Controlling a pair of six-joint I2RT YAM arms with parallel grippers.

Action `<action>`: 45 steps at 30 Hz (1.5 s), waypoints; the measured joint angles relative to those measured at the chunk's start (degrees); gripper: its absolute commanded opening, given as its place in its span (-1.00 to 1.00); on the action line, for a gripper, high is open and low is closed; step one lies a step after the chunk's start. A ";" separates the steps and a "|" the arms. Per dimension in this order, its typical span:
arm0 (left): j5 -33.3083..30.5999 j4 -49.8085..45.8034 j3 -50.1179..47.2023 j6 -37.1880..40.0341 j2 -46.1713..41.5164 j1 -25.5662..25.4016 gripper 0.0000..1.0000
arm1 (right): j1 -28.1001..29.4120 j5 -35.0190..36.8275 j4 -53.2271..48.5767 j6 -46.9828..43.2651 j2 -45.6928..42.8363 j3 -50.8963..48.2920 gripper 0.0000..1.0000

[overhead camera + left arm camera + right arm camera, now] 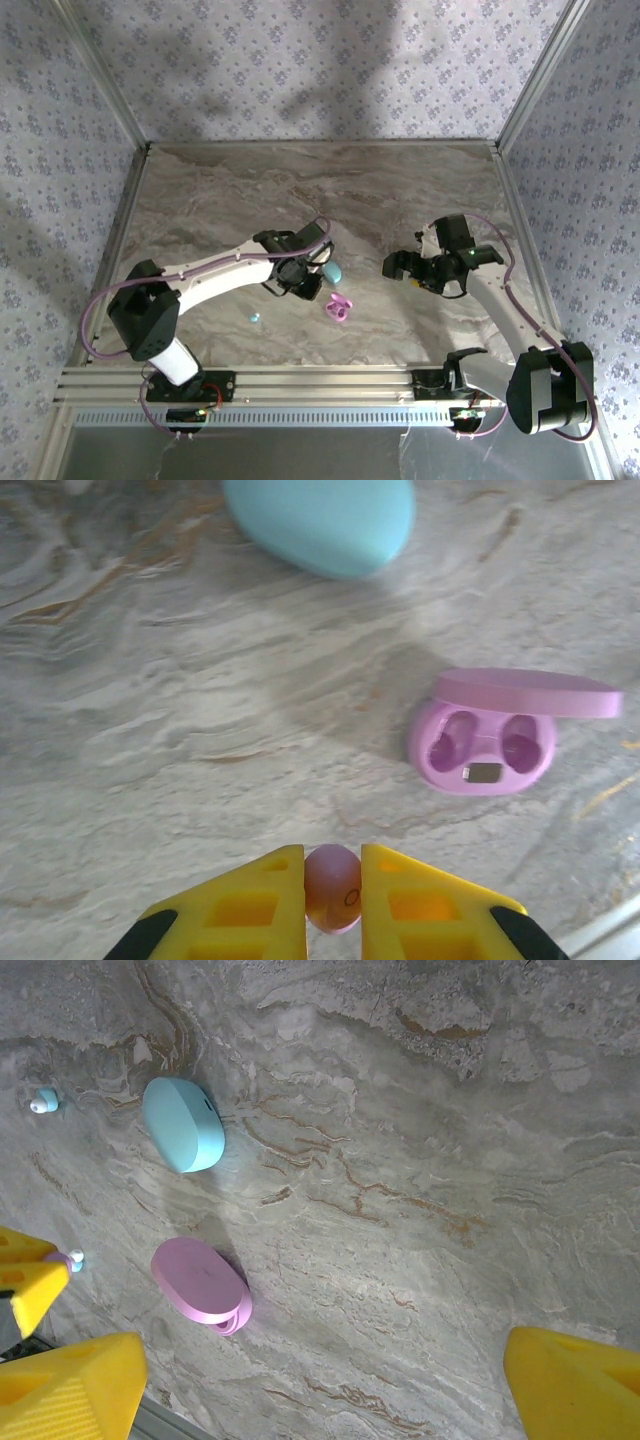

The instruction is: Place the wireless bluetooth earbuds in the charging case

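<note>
My left gripper [333, 880] is shut on a pale pink earbud [333, 887], held a little above the marble table. Ahead and to its right lies the pink charging case [490, 745] with its lid open and both sockets bare. From above, the left gripper [303, 285] sits just left of that case [340, 308]. A light blue earbud [254, 317] lies loose on the table farther left. Another light blue earbud [44, 1101] rests beside the shut blue case [183, 1123]. My right gripper [412, 272] hovers open to the right of both cases, nothing between its fingers [575, 1380].
The blue case [331, 270] lies close above the pink one, right by the left gripper. A metal rail [300, 380] runs along the table's near edge. Patterned walls close in the table at the back and on both sides.
</note>
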 measured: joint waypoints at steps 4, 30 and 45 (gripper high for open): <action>4.09 2.99 -1.90 1.20 0.00 0.00 -0.66 | 0.00 0.00 0.02 0.00 0.00 -0.09 0.88; 10.29 10.82 -2.75 2.95 5.97 -2.71 -0.71 | 0.00 -0.02 0.02 -0.02 0.00 -0.26 0.88; 8.28 11.06 -2.49 2.99 6.69 -3.80 -0.75 | 0.00 -0.46 0.04 -0.22 0.00 -0.26 0.88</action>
